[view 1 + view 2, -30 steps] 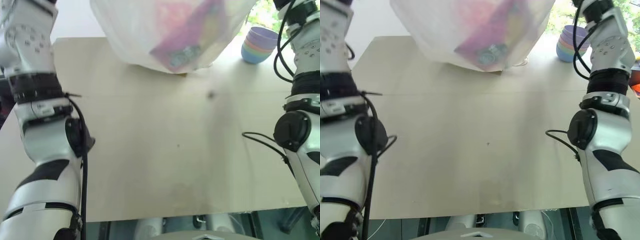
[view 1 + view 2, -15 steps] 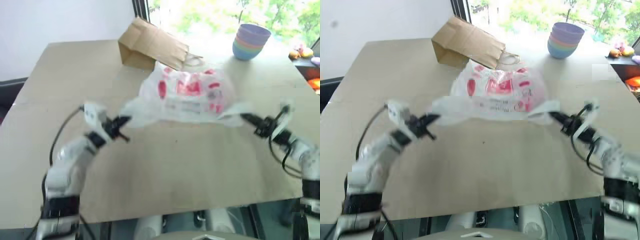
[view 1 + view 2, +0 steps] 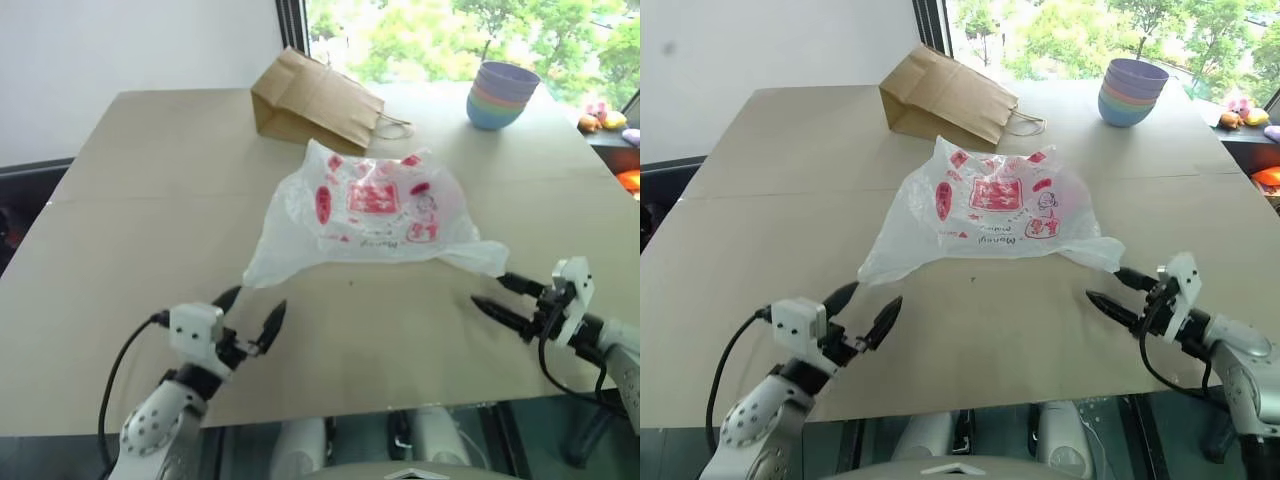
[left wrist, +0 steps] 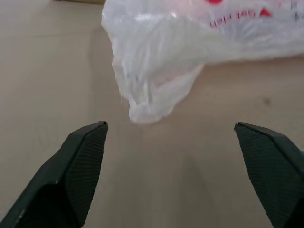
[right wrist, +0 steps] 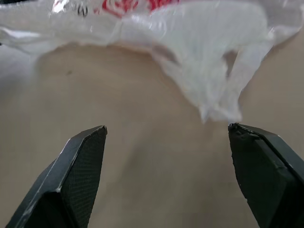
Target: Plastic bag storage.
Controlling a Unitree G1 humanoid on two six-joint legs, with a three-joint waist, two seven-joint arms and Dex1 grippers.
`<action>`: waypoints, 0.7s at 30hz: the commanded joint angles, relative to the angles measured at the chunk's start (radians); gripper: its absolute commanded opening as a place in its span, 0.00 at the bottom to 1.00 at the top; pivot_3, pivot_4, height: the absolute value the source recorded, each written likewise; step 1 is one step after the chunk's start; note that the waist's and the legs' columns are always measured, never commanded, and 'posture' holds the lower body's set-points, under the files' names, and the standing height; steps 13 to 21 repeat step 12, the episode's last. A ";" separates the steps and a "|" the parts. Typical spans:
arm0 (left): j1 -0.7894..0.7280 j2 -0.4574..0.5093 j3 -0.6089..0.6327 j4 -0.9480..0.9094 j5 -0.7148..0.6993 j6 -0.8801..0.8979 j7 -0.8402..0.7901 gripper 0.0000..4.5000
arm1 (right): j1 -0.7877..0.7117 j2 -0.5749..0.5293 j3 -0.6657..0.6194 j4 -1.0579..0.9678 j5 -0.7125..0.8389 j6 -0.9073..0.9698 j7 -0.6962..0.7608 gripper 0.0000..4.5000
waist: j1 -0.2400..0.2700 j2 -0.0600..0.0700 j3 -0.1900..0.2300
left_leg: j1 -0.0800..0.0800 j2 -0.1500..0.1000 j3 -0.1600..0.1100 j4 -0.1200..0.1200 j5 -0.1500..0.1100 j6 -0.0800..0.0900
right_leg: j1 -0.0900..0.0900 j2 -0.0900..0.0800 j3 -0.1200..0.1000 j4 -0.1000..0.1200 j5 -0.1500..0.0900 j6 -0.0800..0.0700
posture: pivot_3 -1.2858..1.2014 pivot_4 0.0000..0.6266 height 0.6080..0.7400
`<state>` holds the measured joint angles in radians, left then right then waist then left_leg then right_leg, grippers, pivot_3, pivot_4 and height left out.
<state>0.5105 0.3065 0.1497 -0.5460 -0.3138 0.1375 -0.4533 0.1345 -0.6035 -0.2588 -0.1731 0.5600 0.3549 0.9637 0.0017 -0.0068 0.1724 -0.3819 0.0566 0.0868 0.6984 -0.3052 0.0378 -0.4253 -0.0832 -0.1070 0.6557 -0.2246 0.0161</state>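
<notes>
White plastic bag (image 3: 375,210), one (flat on table (image 3: 150,180)); two claws (image 3: 250,315) (image 3: 497,294), both apart.

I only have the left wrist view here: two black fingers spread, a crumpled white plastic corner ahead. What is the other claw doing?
Observer: The right claw is open too, just short of the opposite corner of the thin white plastic bag with red print.
Operator: Anything behind the bag?
Observer: A brown paper bag lies on its side, right up against the plastic one.
Operator: Anything else on the table?
Observer: A stack of pastel bowls stands at the far right edge of the beige table.
</notes>
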 commanded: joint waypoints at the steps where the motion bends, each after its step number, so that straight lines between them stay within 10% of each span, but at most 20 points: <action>1: 0.037 0.006 -0.035 -0.050 0.055 -0.050 0.000 0.99 | 0.034 0.019 0.002 -0.029 -0.024 -0.080 0.005 0.92 | 0.001 0.000 0.000 | -0.001 0.000 0.000 0.000 0.000 0.001 | 0.000 0.000 0.000 -0.001 0.000 0.000 | 0.52 0.24 1.00; 21: 0.110 -0.010 -0.162 -0.044 0.124 -0.138 0.000 0.99 | 0.083 0.112 0.103 -0.107 -0.066 -0.210 -0.016 0.92 | 0.014 -0.002 -0.001 | -0.003 0.001 0.000 0.000 -0.001 0.002 | -0.005 -0.001 0.000 0.000 -0.003 -0.002 | 0.52 0.24 1.00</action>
